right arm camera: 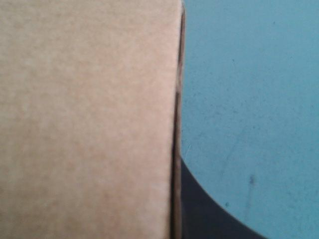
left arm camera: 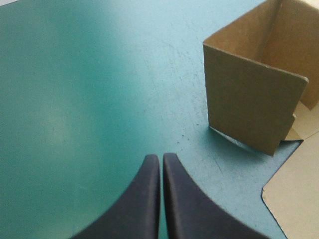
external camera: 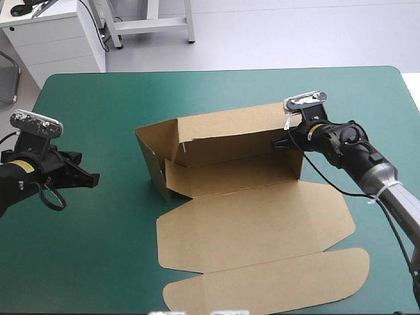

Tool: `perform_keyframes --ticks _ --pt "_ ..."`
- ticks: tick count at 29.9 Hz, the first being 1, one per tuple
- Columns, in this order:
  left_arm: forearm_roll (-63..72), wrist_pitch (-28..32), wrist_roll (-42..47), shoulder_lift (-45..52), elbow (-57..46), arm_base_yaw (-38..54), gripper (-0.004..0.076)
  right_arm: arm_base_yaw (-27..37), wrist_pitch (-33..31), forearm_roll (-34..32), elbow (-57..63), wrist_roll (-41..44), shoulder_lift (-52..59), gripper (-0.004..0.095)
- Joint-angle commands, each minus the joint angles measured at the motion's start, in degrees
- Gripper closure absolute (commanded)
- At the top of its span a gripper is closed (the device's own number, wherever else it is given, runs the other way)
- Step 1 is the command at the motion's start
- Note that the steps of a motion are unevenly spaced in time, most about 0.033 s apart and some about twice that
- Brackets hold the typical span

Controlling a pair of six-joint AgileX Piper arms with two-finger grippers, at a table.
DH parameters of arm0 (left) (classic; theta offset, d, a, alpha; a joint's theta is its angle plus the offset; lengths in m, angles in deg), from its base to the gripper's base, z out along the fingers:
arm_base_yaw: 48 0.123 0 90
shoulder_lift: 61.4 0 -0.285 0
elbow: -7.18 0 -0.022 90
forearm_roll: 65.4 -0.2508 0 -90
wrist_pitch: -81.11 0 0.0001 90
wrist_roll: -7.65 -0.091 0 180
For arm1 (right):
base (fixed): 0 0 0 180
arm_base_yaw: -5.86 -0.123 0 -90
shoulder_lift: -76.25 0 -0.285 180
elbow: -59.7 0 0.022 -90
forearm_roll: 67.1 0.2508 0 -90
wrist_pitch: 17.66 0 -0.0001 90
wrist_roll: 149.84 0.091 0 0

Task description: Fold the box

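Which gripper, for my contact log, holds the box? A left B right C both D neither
B: the right gripper is shut on the box at its raised wall, a finger flat against the board; the left gripper is shut, apart from the box.

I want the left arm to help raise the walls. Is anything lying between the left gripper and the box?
Nothing visible does. Only bare teal-green cover lies between the left gripper, its fingers shut, and the raised left wall of the box.
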Motion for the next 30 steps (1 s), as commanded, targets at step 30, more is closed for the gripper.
perform_keyframes --ticks 30 --pt "1.92 11.48 -0.02 1.99 -1.93 -0.06 0.0731 0.25 -13.93 6.11 -16.62 -3.77 -13.32 0.092"
